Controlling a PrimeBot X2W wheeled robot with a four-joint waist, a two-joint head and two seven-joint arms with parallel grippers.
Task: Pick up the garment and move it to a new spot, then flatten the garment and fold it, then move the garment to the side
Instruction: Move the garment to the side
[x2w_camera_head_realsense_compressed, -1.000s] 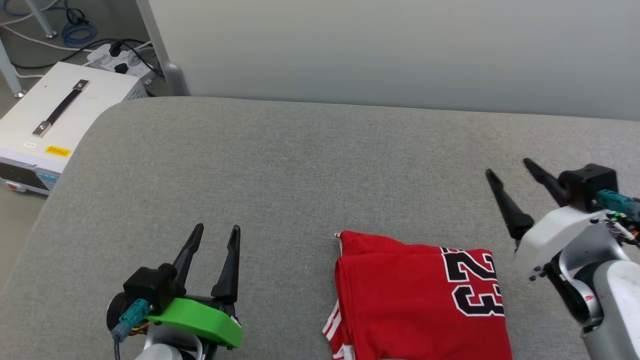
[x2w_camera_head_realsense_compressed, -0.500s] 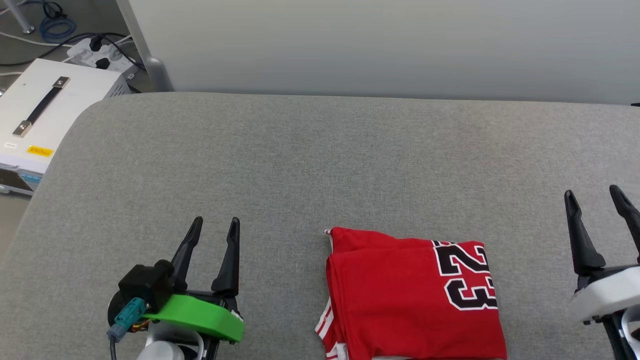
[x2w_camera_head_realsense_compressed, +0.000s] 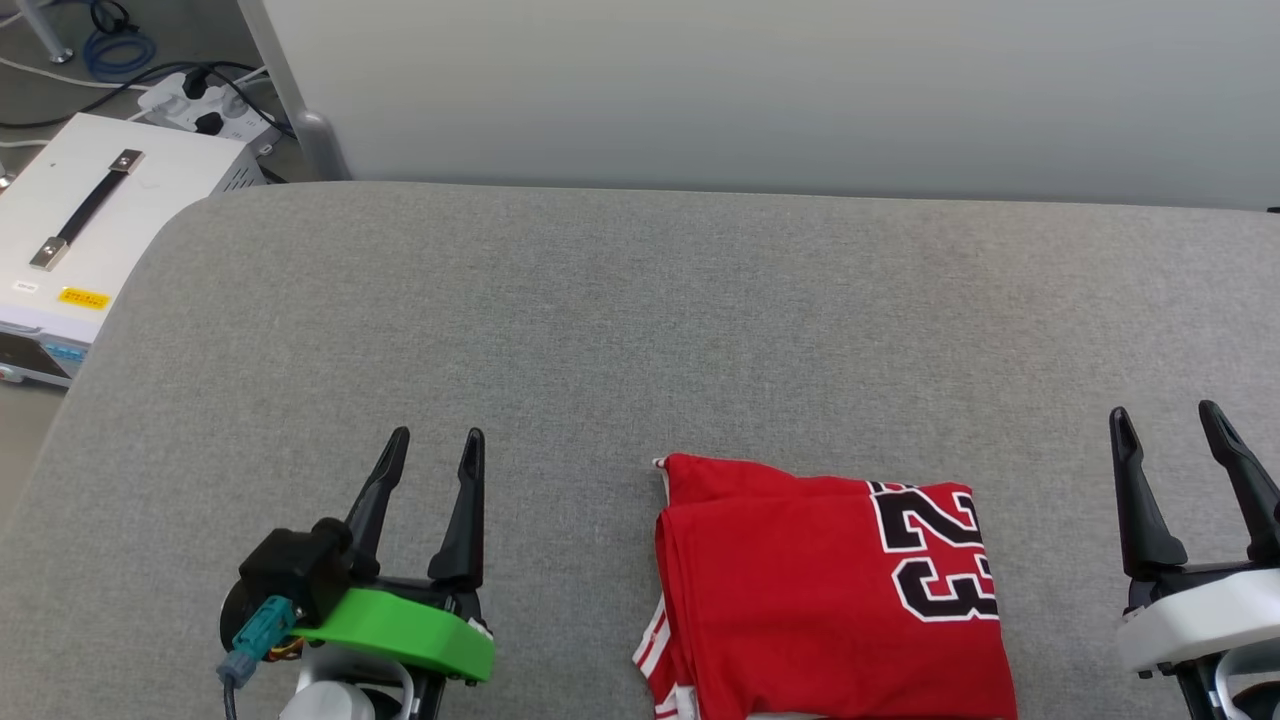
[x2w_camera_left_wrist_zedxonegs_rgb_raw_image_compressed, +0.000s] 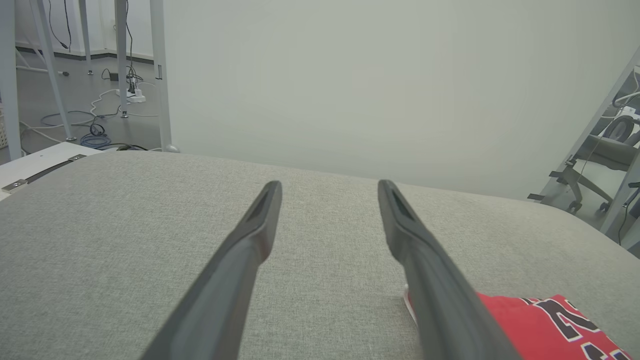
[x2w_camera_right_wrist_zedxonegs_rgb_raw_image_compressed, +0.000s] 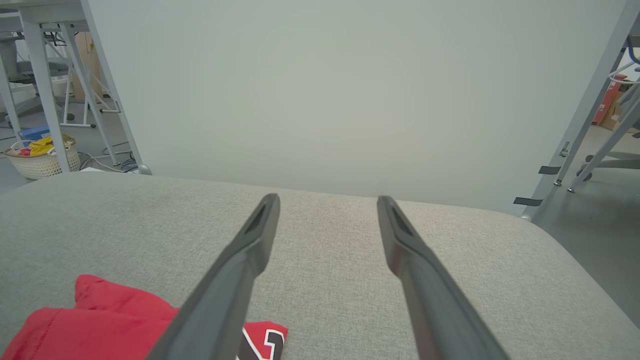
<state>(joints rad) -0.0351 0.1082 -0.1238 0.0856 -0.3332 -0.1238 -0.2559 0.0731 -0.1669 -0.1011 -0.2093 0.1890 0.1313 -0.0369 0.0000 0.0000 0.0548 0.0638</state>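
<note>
The garment (x2w_camera_head_realsense_compressed: 800, 590), a red jersey with a black white-outlined number, lies folded into a neat rectangle on the grey padded surface (x2w_camera_head_realsense_compressed: 640, 320), near the front edge and right of centre. Red-white striped trim peeks out at its lower left. My left gripper (x2w_camera_head_realsense_compressed: 435, 440) rests open to the left of it, a good gap away, with nothing between its fingers. My right gripper (x2w_camera_head_realsense_compressed: 1165, 412) stands open to the right of it, also empty. In the left wrist view the garment (x2w_camera_left_wrist_zedxonegs_rgb_raw_image_compressed: 540, 325) lies at the lower right; in the right wrist view the garment (x2w_camera_right_wrist_zedxonegs_rgb_raw_image_compressed: 100, 320) lies at the lower left.
A white equipment box (x2w_camera_head_realsense_compressed: 70, 250) with a black handle sits on the floor off the surface's left edge, beside a power strip (x2w_camera_head_realsense_compressed: 200, 105) and cables. A pale partition (x2w_camera_head_realsense_compressed: 760, 90) stands behind the surface. A basket (x2w_camera_right_wrist_zedxonegs_rgb_raw_image_compressed: 42, 157) sits on the floor.
My right arm has swung away from beside the garment, out to the right and down toward the front edge. The head camera shifted slightly. The left gripper and garment stayed put.
</note>
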